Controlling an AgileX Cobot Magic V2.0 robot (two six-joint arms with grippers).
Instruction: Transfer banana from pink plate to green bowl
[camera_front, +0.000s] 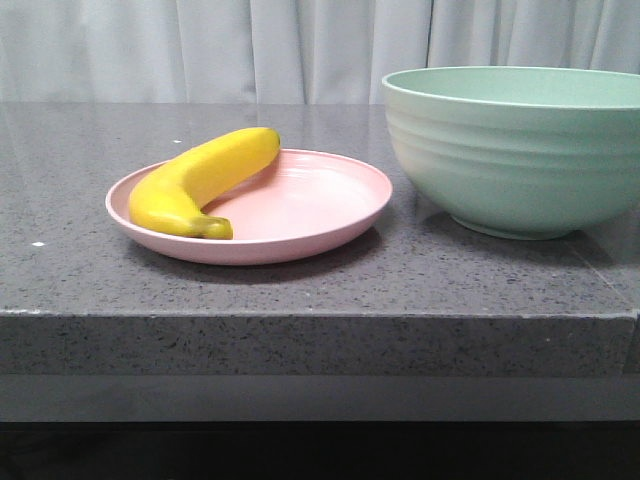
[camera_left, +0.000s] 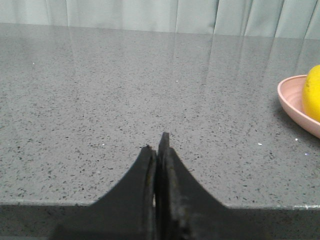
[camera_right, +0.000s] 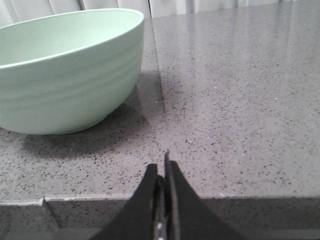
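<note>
Bright yellow banana (camera_front: 200, 178), pale pink plate (camera_front: 330, 205), ridged mint-green bowl (camera_front: 515, 150), speckled grey table (camera_front: 300, 290), black grippers.
</note>
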